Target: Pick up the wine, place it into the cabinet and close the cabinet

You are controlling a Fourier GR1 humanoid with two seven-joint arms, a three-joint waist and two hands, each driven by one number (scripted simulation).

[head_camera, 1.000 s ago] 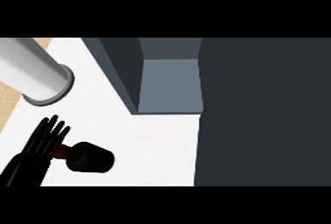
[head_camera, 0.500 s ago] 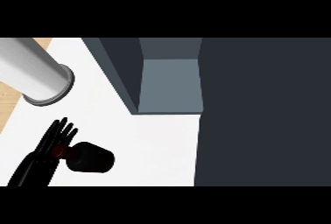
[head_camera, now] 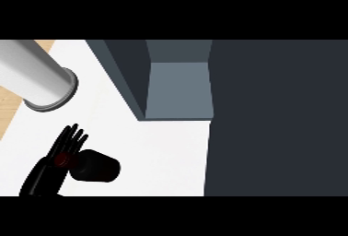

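The wine bottle (head_camera: pixel 96 166) is a dark shape on the white counter (head_camera: pixel 159 152) at the lower left, with a red patch at its left end. My left hand (head_camera: pixel 49 169) comes up from the lower edge and lies against the bottle's left side. Its fingers (head_camera: pixel 71 138) are straight and point up past the red patch, not curled round the bottle. The cabinet (head_camera: pixel 178 90) stands open up and to the right, showing a grey inside. Its broad dark door (head_camera: pixel 275 120) fills the right side. My right hand does not show.
A large pale grey cylinder (head_camera: pixel 37 76) with a darker rim slants in from the upper left corner, above my hand. A strip of wood (head_camera: pixel 8 117) borders the counter on the left. White counter lies between the bottle and the cabinet.
My left hand has slid to the right and a little upward, up against the bottle's left side. The bottle and the cabinet have stayed where they were.
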